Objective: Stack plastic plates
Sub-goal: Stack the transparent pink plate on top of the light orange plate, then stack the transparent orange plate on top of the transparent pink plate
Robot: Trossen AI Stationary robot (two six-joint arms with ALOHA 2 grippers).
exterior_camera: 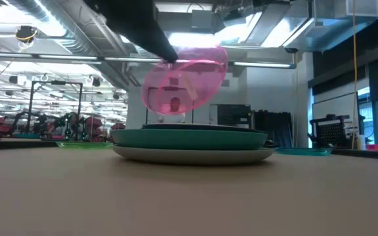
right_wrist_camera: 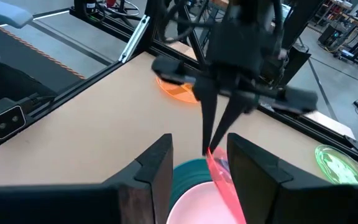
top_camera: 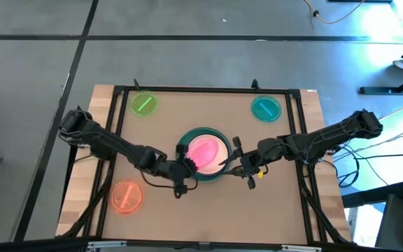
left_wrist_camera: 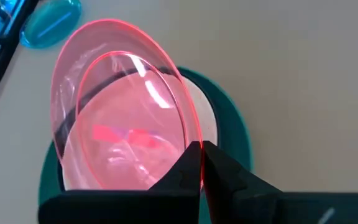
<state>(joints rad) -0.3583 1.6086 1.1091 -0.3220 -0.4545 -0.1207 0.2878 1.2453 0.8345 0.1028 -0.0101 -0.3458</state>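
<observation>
A stack of larger plates (top_camera: 215,134) sits at the table's centre; in the low view its teal-green plate (exterior_camera: 189,138) lies over a cream one (exterior_camera: 192,156). My left gripper (top_camera: 187,163) is shut on a translucent pink plate (exterior_camera: 184,80), tilted in the air above the stack. My right gripper (top_camera: 235,159) is open at the stack's right side; its fingers (right_wrist_camera: 157,168) stand to the right of the pink plate, and I see no touch. Three small translucent plates lie flat: green (top_camera: 143,105), teal (top_camera: 265,108), orange (top_camera: 126,197). My left gripper pinches the pink plate's rim (left_wrist_camera: 194,134) between its two fingers (left_wrist_camera: 219,165), on the plate's left side. The fingers come slanting down from the table's left. The plate is lifted clear of the stack and tilted, its far side higher in the low view.
A black frame rail (top_camera: 201,89) runs round the table top. The green and teal plates lie near the far corners and the orange one near the left front. Bare brown table (top_camera: 208,210) lies in front of the stack.
</observation>
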